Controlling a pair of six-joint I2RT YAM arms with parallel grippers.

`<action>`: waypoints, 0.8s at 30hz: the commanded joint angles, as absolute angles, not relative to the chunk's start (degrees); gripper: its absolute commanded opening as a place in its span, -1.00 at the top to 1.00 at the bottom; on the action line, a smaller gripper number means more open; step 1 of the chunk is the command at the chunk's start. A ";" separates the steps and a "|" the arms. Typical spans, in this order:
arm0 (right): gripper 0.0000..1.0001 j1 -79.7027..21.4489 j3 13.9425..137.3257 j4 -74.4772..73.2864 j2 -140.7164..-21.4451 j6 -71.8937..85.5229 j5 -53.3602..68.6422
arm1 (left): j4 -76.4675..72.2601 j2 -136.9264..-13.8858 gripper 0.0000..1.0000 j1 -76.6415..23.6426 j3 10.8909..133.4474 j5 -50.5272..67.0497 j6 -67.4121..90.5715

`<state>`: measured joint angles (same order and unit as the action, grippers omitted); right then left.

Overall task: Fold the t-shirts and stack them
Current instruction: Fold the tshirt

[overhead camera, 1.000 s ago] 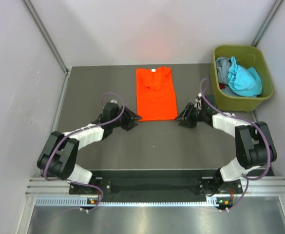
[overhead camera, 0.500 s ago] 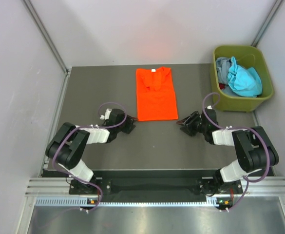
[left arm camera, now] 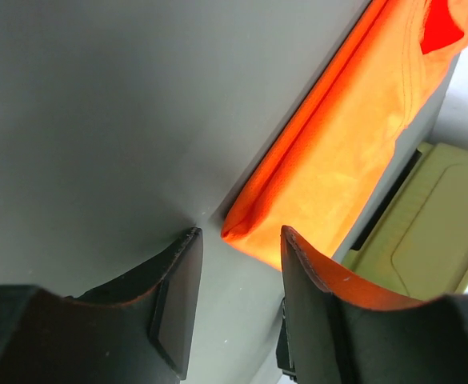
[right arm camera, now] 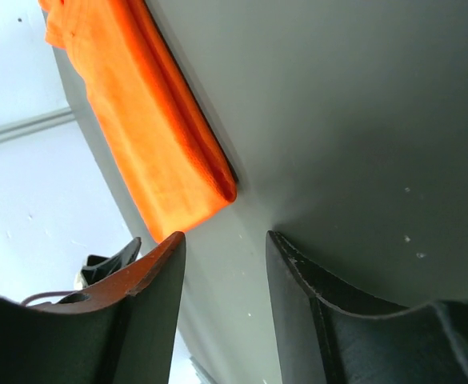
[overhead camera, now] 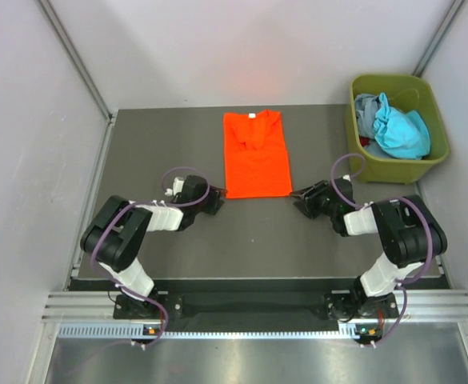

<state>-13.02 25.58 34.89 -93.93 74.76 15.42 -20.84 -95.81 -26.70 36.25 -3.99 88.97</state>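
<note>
An orange t-shirt (overhead camera: 256,156) lies flat on the dark table, folded into a long narrow strip with its white neck label at the far end. My left gripper (overhead camera: 215,202) rests low on the table just off the shirt's near left corner. In the left wrist view it (left arm camera: 240,234) is open, with that orange corner (left arm camera: 330,152) just ahead of the fingertips and showing between them. My right gripper (overhead camera: 299,200) sits just off the near right corner. It (right arm camera: 226,236) is open too, and the shirt's edge (right arm camera: 158,140) is just beyond it.
An olive-green bin (overhead camera: 426,162) stands at the back right and holds crumpled teal-blue and grey t-shirts (overhead camera: 394,128). Grey walls close in the table on the left, the back and the right. The arm bases sit on the rail at the near edge.
Both arms have folded back and down, so the grippers now sit lower on the table at the shirt's near corners. The orange shirt has not moved.
</note>
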 commanded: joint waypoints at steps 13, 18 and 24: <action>0.15 -15.47 28.21 33.05 -98.26 78.49 10.20 | -11.34 -98.88 0.10 -28.92 38.58 -6.85 96.15; 0.16 -15.56 29.79 32.17 -100.10 78.75 10.11 | -12.48 -100.81 0.16 -28.92 38.67 -6.59 97.38; 0.18 -15.56 30.85 30.85 -101.07 79.01 9.14 | -13.18 -101.51 0.26 -28.92 39.11 -7.12 97.65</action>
